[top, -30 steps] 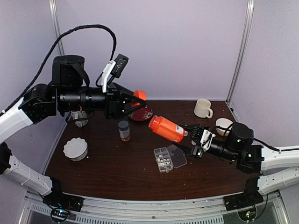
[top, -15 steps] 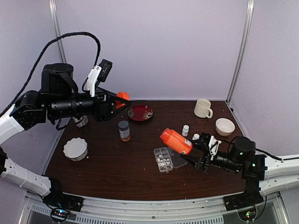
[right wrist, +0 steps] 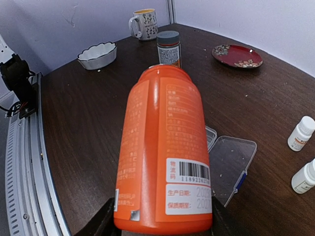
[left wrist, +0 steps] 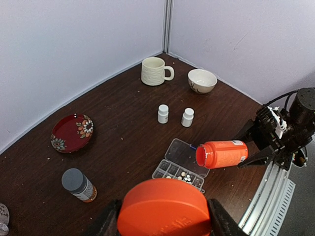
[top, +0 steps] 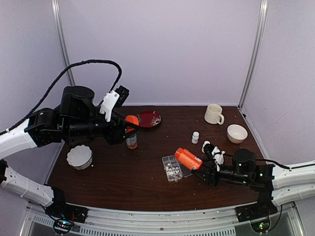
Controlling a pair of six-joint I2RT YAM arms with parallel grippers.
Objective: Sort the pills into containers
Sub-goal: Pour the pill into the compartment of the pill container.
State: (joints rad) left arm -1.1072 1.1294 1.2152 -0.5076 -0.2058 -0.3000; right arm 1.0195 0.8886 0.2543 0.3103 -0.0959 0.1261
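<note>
Dark brown wooden table [top: 123,182] boxed in by pale lilac walls [top: 187,49]. Pretty much mid-table sits the flat clear plastic organizer box [top: 169,165], hinged lid [right wrist: 231,162] flipped open to the right, with the tiny whitish pills [top: 171,171] bunched in a few of its cells. The right gripper [top: 205,170] is clamped round the base of a big orange plastic bottle [top: 188,158], which is tipped on its side with the uncapped mouth aimed at the box. The left gripper [left wrist: 165,223] hangs up off the table, squeezing a round orange cap [left wrist: 162,204] between its fingers.
</note>
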